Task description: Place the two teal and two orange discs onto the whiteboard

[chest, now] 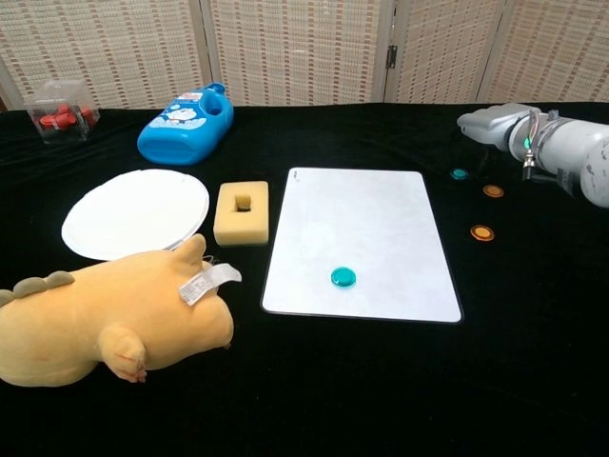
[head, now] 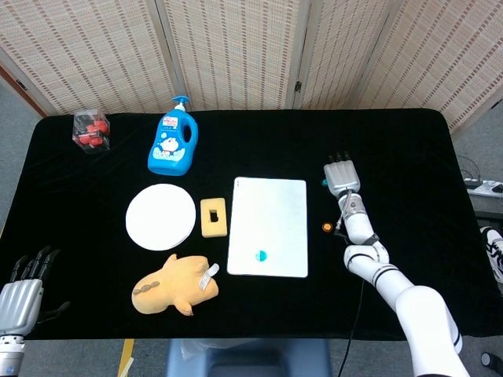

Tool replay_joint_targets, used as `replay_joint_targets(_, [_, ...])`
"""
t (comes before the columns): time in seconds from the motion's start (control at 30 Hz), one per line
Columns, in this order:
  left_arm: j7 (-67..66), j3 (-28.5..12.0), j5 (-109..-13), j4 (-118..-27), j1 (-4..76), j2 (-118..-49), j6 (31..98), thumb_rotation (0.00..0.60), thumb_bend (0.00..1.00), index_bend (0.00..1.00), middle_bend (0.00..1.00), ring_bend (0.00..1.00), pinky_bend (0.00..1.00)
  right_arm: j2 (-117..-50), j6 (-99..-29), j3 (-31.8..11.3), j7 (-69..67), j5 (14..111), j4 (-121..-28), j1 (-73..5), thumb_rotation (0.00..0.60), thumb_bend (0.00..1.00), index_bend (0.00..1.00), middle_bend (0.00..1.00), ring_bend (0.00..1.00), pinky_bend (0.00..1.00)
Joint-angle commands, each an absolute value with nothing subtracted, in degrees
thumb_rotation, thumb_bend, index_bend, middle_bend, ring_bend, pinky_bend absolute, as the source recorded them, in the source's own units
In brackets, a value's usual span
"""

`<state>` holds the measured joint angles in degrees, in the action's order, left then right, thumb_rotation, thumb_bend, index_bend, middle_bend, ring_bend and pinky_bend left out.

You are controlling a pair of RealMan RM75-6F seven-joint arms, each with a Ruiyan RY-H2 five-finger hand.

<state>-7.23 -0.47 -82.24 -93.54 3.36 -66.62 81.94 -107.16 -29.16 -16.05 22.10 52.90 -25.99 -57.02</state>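
The whiteboard [head: 268, 212] [chest: 362, 228] lies mid-table with one teal disc [head: 262, 255] [chest: 343, 276] on its near part. A second teal disc [chest: 460, 174] [head: 324, 183] lies on the black cloth just right of the board's far corner. Two orange discs [chest: 493, 190] [chest: 482, 231] sit on the cloth further right; the head view shows only one orange disc [head: 327, 228], the other being hidden by my right arm. My right hand [head: 342, 177] [chest: 497, 124] hovers just above and beside the loose teal disc, fingers apart, holding nothing. My left hand [head: 20, 287] is open at the table's near left edge.
A yellow sponge [chest: 242, 211], a white plate [chest: 135, 211] and a yellow plush toy [chest: 109, 314] lie left of the board. A blue bottle [chest: 186, 124] and a clear box of red pieces [chest: 59, 116] stand at the far left.
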Motion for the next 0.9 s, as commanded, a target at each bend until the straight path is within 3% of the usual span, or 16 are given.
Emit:
replay_joint_targets(0.03, [-7.28, -0.45, -82.2, -93.52, 3.39, -66.6, 81.86, 0.6, 0.2, 0.04, 0.06, 0.17, 0.0, -108.01, -28.88, -16.24, 22.13, 53.14, -24.68, -57.24, 0.599, 0.41, 0.37, 0.15, 0.06, 0.0])
replay_joint_targets(0.9, [-6.97, -0.34, -81.5, -92.88, 3.17, -66.91, 81.57, 0.6, 0.2, 0.04, 0.06, 0.17, 0.0, -112.66, -26.17, -18.79, 20.85, 55.13, -16.6, -59.28, 0.596, 0.41, 0.43, 0.17, 0.08, 0.0])
